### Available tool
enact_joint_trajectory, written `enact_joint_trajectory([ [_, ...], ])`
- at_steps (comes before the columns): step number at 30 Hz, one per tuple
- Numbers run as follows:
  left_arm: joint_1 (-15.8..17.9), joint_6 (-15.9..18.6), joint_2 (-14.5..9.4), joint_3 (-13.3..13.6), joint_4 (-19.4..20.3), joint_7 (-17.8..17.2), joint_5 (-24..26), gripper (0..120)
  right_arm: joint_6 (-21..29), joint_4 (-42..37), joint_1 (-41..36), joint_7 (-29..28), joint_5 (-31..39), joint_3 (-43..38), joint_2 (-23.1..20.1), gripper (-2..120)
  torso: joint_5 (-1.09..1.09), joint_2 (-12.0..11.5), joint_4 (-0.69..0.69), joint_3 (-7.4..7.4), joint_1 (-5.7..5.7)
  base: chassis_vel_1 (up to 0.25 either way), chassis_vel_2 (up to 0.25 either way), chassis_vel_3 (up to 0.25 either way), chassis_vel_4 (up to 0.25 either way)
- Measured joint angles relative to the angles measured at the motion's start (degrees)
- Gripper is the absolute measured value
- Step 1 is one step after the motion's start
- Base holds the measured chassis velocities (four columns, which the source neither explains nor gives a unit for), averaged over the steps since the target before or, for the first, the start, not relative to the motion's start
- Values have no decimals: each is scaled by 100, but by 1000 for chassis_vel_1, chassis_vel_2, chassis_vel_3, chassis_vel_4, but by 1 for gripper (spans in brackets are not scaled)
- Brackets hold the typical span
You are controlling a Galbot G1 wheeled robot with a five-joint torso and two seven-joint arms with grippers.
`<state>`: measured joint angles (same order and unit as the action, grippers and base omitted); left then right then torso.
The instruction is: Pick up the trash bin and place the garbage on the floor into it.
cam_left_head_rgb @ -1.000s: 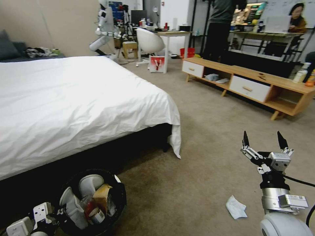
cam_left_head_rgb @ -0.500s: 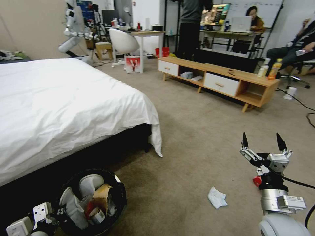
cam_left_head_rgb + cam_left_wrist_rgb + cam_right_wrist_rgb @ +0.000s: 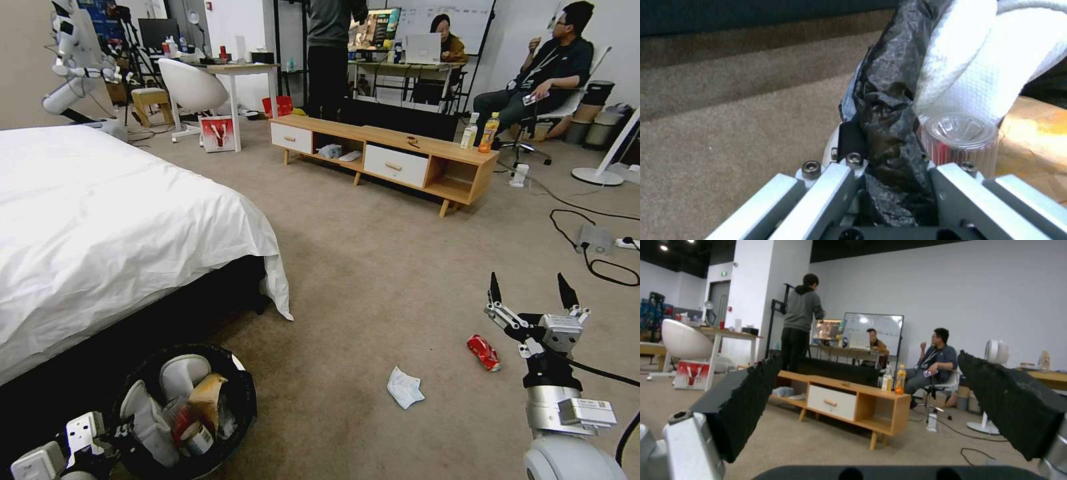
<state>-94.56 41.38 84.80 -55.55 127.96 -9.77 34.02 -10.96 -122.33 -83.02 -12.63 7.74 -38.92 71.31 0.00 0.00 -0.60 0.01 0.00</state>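
The right tool (image 3: 531, 292) is built of silver-grey linkages tipped with pointed black fingers (image 3: 495, 288), mounted on a black wrist and polished metal cylinder, from which a black cable is led. The left tool (image 3: 889, 186) is framed by brushed aluminium bars fastened with hex-socket screws.

bin (image 3: 235, 393) blk-lined, full, by bed | red can (image 3: 484, 352) + white tissue (image 3: 405, 388) on carpet (image 3: 373, 267)

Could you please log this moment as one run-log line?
left gripper: shut on trash bin rim | right gripper: open, raised | floor: crushed red can, tissue
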Motion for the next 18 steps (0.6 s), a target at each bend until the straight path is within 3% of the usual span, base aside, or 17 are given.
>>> enact_joint_trajectory([
  [18, 16, 0, -4, 29, -9, 23, -60, 3, -6, -15, -42, 3, -18, -30, 30, 100, 0, 0, -2, 0, 0, 0, 0, 0, 0],
])
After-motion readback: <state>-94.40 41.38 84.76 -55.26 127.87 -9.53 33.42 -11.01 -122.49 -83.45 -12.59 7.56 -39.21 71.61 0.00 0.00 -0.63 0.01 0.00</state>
